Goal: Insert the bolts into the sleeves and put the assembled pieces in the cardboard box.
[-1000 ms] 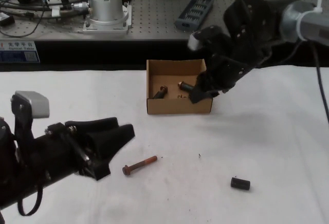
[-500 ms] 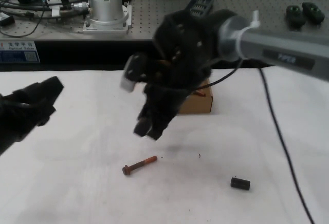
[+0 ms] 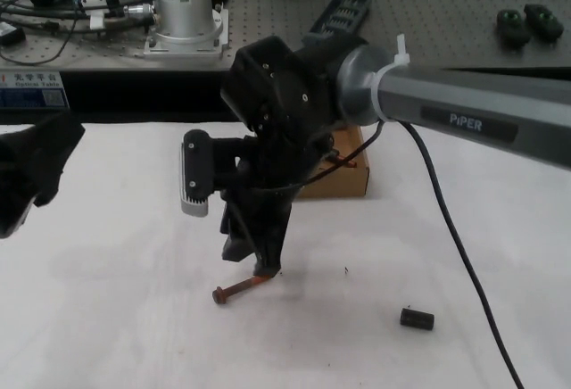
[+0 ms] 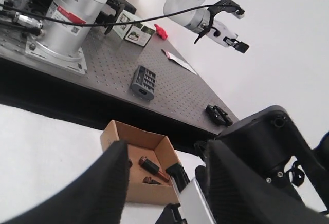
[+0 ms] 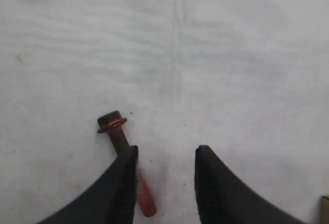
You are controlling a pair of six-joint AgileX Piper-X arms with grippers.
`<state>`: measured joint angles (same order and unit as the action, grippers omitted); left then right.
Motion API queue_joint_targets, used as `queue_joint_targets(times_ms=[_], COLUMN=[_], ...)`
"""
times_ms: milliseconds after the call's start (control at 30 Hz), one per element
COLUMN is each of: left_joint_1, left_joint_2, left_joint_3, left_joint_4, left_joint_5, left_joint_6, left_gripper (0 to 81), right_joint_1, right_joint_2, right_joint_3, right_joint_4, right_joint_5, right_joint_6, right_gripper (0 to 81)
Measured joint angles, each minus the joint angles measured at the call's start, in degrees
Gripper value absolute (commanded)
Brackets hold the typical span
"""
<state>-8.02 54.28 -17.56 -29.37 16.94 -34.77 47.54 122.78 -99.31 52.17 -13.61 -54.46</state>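
Right gripper (image 5: pixel 165 183) newly beside bolt (image 5: pixel 116 134); sleeve (image 3: pixel 417 319) apart, cardboard box (image 3: pixel 350 182) behind.

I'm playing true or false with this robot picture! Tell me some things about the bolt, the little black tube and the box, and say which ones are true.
1. The bolt lies on the white cloth. True.
2. The right gripper is shut on the bolt. False: its fingers are open, and the bolt lies on the cloth, ungripped.
3. The black sleeve is inside the cardboard box. False: it lies on the cloth, apart from the box.
4. The cardboard box has some pieces in it. True.
5. The left gripper holds a bolt. False: it is open and empty.
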Motion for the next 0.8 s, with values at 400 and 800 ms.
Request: queue_joint_targets(times_ms=[400, 800], left_joint_1=[0.0, 0.0], left_joint_2=[-5.7, -14.4], left_joint_3=[0.0, 0.0], left_joint_4=[6.5, 16.9], left_joint_5=[-0.4, -4.5], left_joint_6=[0.2, 3.3], left_gripper=[34.8, 34.8], right_joint_1=[0.5, 0.6], right_joint_2=[1.6, 2.4], right_joint_3=[-0.2, 4.3], right_joint_4=[2.5, 0.7], right_joint_5=[0.9, 2.3], right_joint_6=[-0.4, 0.2], right_gripper=[27.4, 27.4])
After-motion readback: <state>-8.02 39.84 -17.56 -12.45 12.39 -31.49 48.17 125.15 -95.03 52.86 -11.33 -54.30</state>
